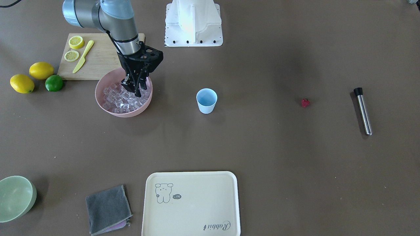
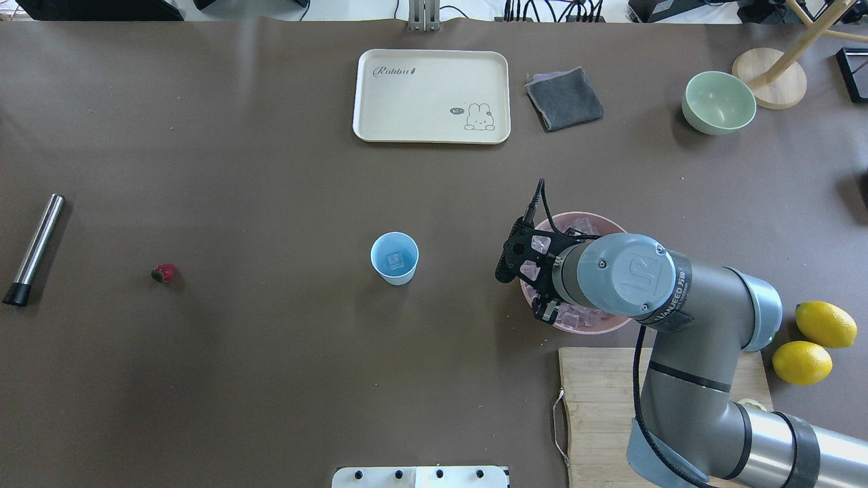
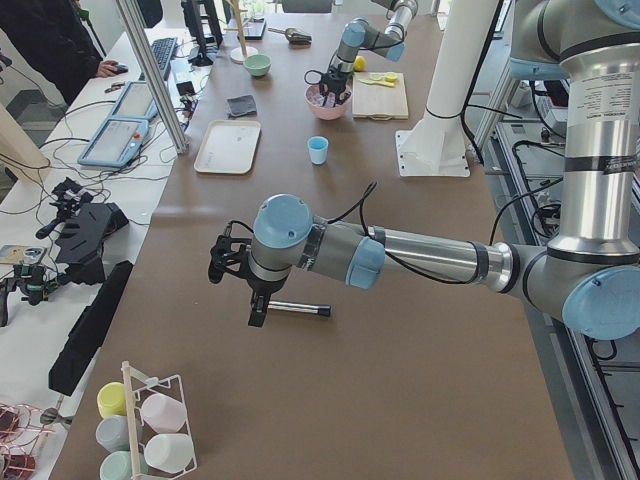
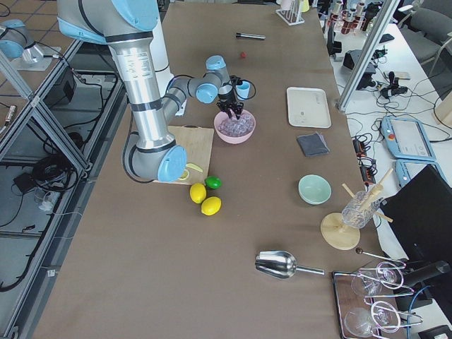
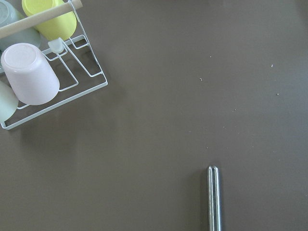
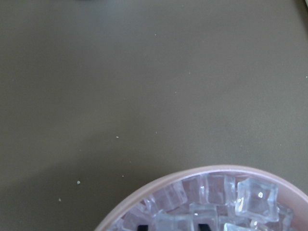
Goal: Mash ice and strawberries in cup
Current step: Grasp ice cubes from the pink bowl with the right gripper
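From the upper left the near arm bends in, and its right gripper (image 4: 231,109) hangs tips-down in the pink bowl (image 4: 237,139) of ice (image 4: 238,126) at centre frame, with the cup (image 4: 244,89) just beyond. Higher up lie the strawberry (image 4: 242,54) and a steel rod (image 4: 250,36). Below the bowl sit a wooden board (image 4: 194,145), a lime (image 4: 213,182) and two lemons (image 4: 210,205).

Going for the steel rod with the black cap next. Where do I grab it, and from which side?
Grip the rod on its bare steel shaft, about midway, coming straight down from above. It lies flat on the table, so only its top and long sides are free; close across its narrow width. The black cap, the end nearer the robot, is thicker.
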Robot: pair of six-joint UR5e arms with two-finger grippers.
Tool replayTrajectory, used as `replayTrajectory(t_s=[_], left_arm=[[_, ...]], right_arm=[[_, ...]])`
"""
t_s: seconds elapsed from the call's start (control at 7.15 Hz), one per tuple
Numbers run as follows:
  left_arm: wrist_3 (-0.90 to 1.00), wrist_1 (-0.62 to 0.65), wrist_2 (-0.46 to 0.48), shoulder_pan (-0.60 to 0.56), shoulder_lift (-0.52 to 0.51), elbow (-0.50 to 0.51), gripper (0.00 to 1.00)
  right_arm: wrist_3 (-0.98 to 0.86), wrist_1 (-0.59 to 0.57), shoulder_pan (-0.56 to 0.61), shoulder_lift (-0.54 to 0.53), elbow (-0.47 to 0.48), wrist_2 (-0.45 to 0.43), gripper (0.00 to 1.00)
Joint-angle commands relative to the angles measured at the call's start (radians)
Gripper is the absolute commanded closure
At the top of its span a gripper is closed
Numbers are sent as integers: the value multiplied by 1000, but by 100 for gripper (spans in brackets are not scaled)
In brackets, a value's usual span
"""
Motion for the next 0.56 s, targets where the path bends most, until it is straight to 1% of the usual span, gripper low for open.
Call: replayTrajectory(t_s=[0.0, 0.14, 0.42], left_arm=[[0, 0, 1, 0, -2, 2, 2], [-2, 0, 0, 0, -2, -1, 2], [0, 0, 0, 3, -2, 2, 2]], right_arm=[[1, 0, 9, 1, 8, 4, 73], [0, 0, 26, 3, 13, 7, 74], [7, -23, 98, 14, 40, 67, 75]])
